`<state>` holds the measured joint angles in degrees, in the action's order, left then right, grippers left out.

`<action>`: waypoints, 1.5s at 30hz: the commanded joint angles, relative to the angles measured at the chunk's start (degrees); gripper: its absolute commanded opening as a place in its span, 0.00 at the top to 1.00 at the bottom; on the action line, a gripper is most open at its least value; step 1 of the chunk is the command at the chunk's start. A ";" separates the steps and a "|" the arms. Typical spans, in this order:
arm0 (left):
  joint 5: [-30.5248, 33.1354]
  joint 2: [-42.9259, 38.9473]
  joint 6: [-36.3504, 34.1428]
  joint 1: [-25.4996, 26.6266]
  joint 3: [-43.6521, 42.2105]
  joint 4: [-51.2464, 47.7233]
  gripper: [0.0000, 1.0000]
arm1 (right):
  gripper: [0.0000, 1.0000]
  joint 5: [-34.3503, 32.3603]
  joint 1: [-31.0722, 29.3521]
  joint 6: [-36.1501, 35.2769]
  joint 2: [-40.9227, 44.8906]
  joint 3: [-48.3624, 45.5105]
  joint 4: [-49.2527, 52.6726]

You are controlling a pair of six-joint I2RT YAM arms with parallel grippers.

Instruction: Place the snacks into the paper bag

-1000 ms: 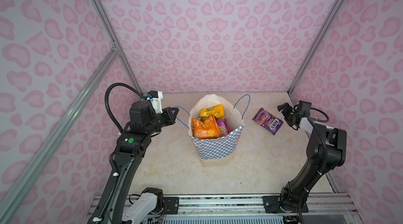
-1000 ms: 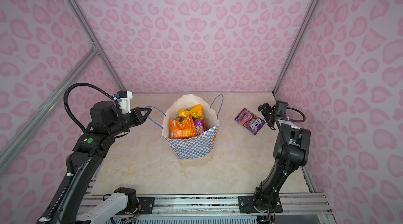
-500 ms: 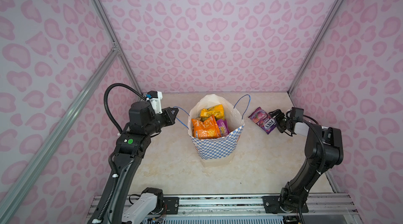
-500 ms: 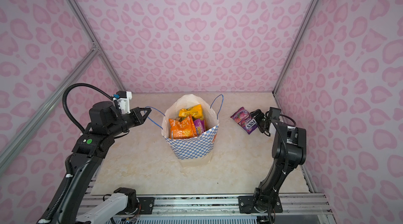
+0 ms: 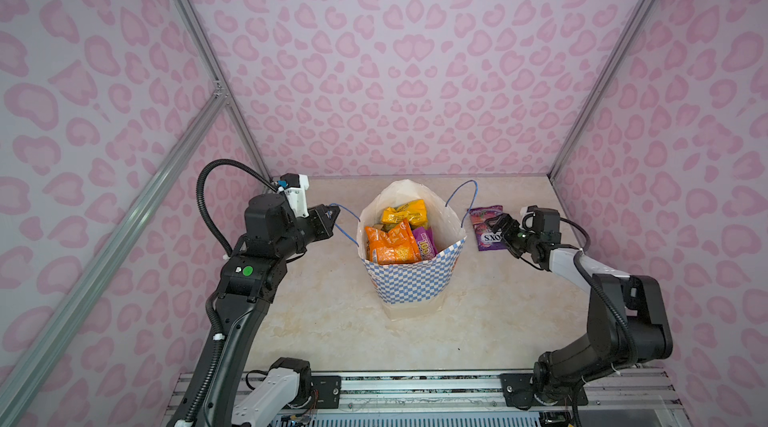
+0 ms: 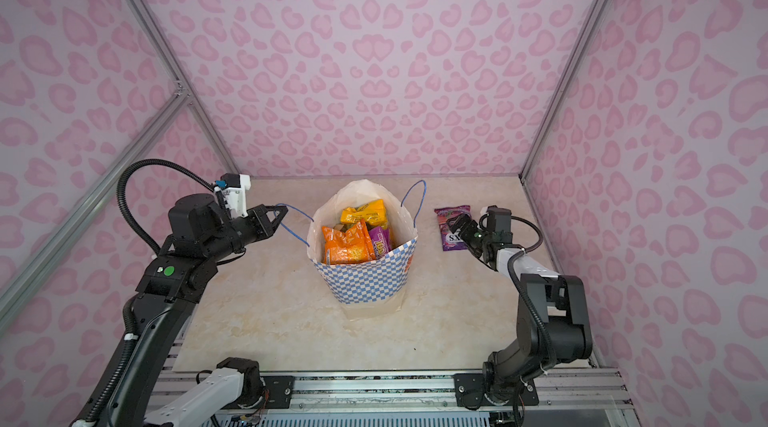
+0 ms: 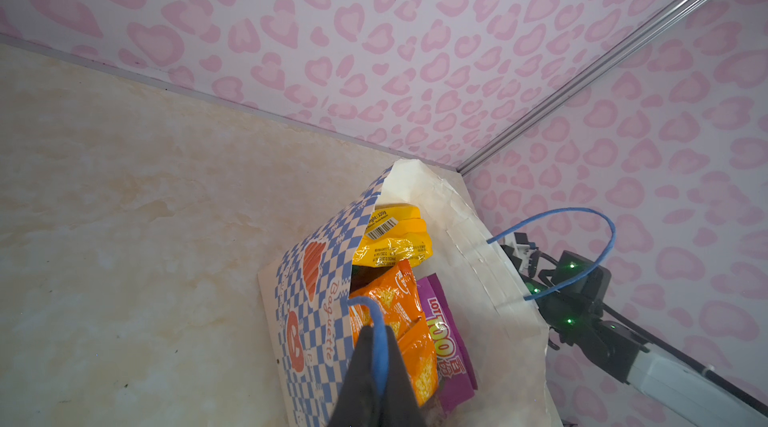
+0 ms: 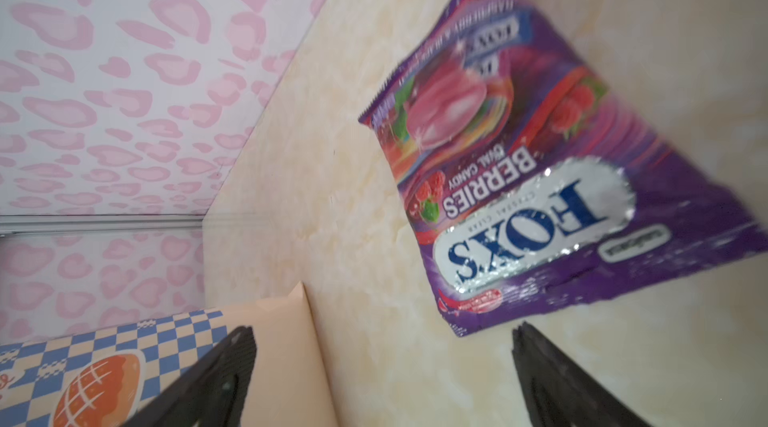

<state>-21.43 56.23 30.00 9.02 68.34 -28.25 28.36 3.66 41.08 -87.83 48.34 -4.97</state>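
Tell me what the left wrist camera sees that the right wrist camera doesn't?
Only the left wrist view: the left jaws shut on the blue handle, plus a yellow packet, an orange packet and a purple packet inside the paper bag. Only the right wrist view: the berry candy packet lying on the table outside the bag, ahead of the open, empty right jaws. Both: the checkered paper bag, the table and the pink wall.
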 commanded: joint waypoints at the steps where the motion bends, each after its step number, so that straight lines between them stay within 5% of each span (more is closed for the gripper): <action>1: -0.28 -0.24 -0.11 -0.05 0.13 1.97 0.97 | 0.01 -7.45 1.53 -7.43 -1.22 1.43 7.14; 15: 0.08 -0.02 -0.33 -0.05 0.04 1.88 0.97 | 0.01 0.77 6.01 -9.13 -19.22 14.83 8.78; 23: 0.09 -0.22 -0.29 -0.05 0.04 1.88 0.97 | 0.01 0.99 5.26 -8.47 -21.02 14.00 8.46; 31: 0.07 -0.50 -0.29 -0.05 0.04 1.85 0.97 | 0.01 4.23 -1.76 -8.21 -17.65 9.72 5.84; 45: 0.34 -0.80 -0.29 -0.05 0.04 1.88 0.96 | 0.02 -16.99 -9.89 -5.66 -24.37 19.10 19.98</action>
<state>-21.41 55.90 29.98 9.02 68.34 -28.29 16.49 -5.67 33.52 -110.37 67.00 7.35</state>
